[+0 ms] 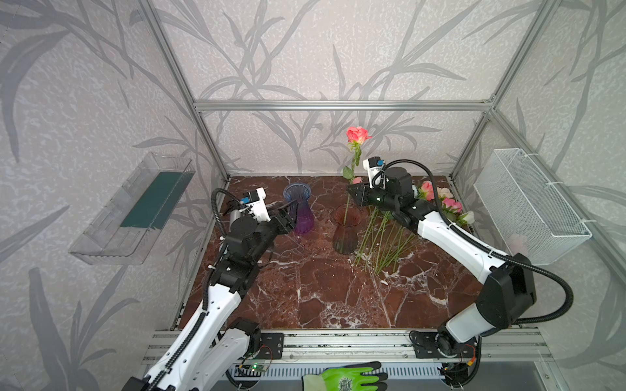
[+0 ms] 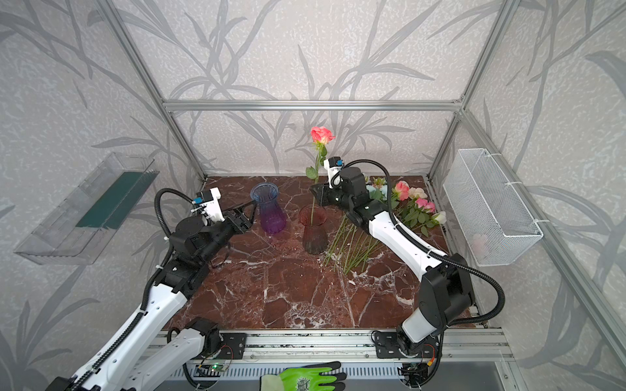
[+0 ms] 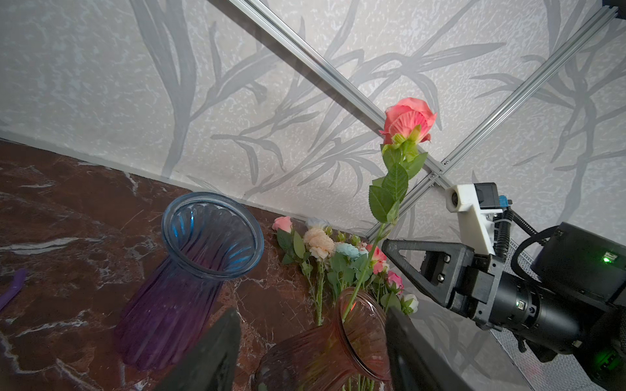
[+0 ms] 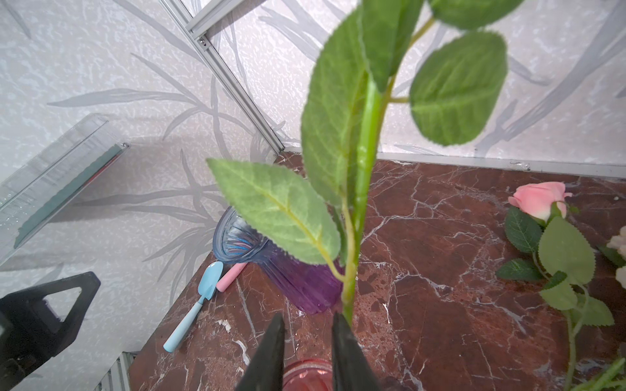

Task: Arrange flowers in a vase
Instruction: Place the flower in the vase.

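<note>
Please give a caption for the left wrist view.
Coral-pink rose stands in reddish glass vase, right gripper beside its stem.

A coral rose [image 3: 408,118] stands in the reddish vase [image 3: 338,345], right gripper [image 3: 386,243] beside its stem; other flowers [image 3: 318,242] lie along the table's [image 3: 67,203] wall edge.

1 rose [image 1: 358,134] in nearer vase [image 1: 345,237] (other flowers [image 1: 447,203] lie right).

Open tabletop [image 1: 321,298] in front, purple vase [image 1: 302,216], red vase [image 1: 345,233], flower pile [image 1: 386,242] behind
</note>
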### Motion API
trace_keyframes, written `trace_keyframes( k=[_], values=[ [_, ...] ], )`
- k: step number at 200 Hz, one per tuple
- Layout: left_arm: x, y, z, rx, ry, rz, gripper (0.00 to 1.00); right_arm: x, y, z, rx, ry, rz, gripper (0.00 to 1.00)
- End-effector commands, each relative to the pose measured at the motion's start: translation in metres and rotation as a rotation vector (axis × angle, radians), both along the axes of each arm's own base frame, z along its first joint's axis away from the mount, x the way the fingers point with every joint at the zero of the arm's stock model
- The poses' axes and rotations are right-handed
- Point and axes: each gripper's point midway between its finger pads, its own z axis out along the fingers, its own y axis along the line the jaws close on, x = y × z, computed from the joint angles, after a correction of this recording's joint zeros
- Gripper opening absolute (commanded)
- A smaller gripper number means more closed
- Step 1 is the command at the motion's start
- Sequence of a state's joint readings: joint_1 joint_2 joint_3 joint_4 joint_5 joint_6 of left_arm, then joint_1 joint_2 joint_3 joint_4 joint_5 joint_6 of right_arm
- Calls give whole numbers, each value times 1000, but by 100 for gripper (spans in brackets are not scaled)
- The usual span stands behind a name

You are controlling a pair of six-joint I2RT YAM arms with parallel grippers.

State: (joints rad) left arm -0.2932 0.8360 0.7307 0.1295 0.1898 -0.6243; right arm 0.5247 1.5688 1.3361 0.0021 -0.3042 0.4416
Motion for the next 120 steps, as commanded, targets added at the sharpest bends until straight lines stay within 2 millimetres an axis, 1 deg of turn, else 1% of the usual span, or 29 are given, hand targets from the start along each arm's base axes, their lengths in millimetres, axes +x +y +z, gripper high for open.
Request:
trace_keyframes(
  k=[1, 38, 60, 77, 86, 97, 120],
  values=[
    [-2, -2, 18, -25, -46, -14, 69, -12, -2, 21, 22, -41, 14, 28],
    [-2, -4, 18, -31, -47, -26, 69, -17, -10, 29, 12, -49, -8, 40],
    [-1, -5, 18, -28, -49, -30, 69, -23, -18, 27, -9, -48, -30, 48],
    [-1, -5, 17, -22, -49, -32, 70, -28, -25, 26, -24, -49, -47, 51],
    [-1, -7, 18, -22, -54, -44, 69, -31, -29, 24, -28, -50, -55, 51],
    [-2, -10, 19, -23, -60, -62, 69, -35, -34, 18, -36, -39, -72, 51],
    [-2, -12, 20, -24, -67, -76, 70, -40, -41, 12, -60, -31, -84, 54]
  ],
)
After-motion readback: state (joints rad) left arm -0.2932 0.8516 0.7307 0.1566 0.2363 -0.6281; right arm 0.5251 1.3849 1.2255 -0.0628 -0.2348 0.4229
